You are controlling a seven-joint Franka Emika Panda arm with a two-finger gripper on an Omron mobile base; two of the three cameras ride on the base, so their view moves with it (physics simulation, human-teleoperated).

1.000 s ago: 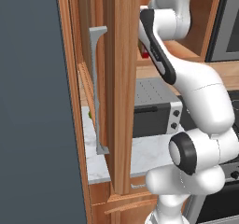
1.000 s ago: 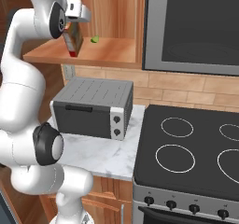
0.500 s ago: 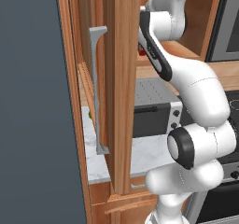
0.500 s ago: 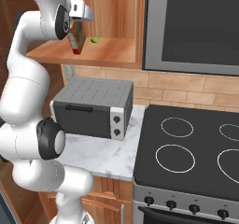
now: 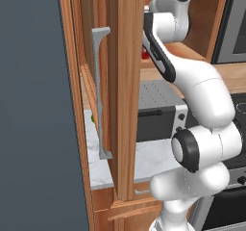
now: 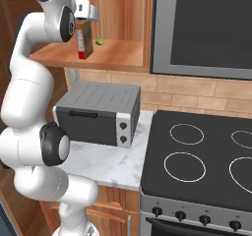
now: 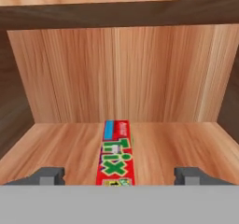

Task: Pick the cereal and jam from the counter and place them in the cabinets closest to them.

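Cereal (image 6: 84, 42) standing upright on the lower shelf of the open cabinets (image 6: 123, 53), with the gripper (image 7: 119, 174) spread wide and holding nothing.

Seen from the hand: red box narrow side up, between the two finger tips (image 7: 46, 175) and touching neither. Below, on the counter (image 6: 110, 163): a grey toaster oven (image 6: 98, 113), beside the black stovetop (image 6: 202, 156). Behind the box, a small green item, too small to identify.

The cabinet shelf (image 6: 113, 53) is a warm wood-grain plank carrying the cereal (image 6: 84, 41), a red box standing upright near its front edge, and a small green item (image 6: 100, 42) just beside it. Below, the marbled counter (image 6: 106, 161) carries 1 grey toaster oven (image 6: 98, 113), beside the black stovetop (image 6: 202, 156).
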